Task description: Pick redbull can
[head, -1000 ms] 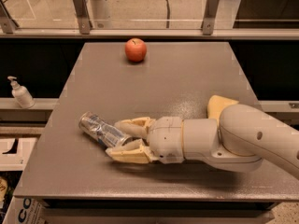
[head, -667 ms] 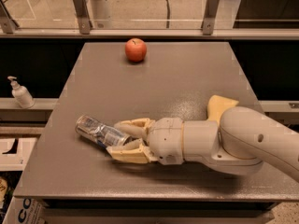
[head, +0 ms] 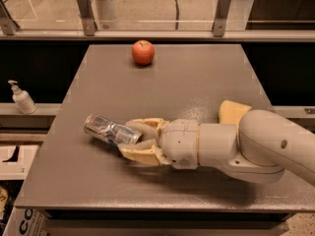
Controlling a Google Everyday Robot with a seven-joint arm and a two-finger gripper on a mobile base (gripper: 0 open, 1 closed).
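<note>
The redbull can (head: 107,130), slim, silver and dented with dark markings, lies on its side at the front left of the grey table (head: 197,82). My gripper (head: 131,138) reaches in from the right. Its two cream fingers (head: 142,125) close on the can's right end, one above and one below. The can's left end sticks out free towards the table's left edge. The can sits very low, and I cannot tell whether it still touches the table.
A red apple (head: 142,52) stands at the far middle of the table. A glass railing with metal posts (head: 86,11) runs behind the table. A white pump bottle (head: 21,98) stands on a ledge to the left. My bulky arm (head: 256,144) covers the front right.
The fingers have drawn closer together around the can's right end. The gripper and the can have shifted slightly upward in view. The apple has not moved.
</note>
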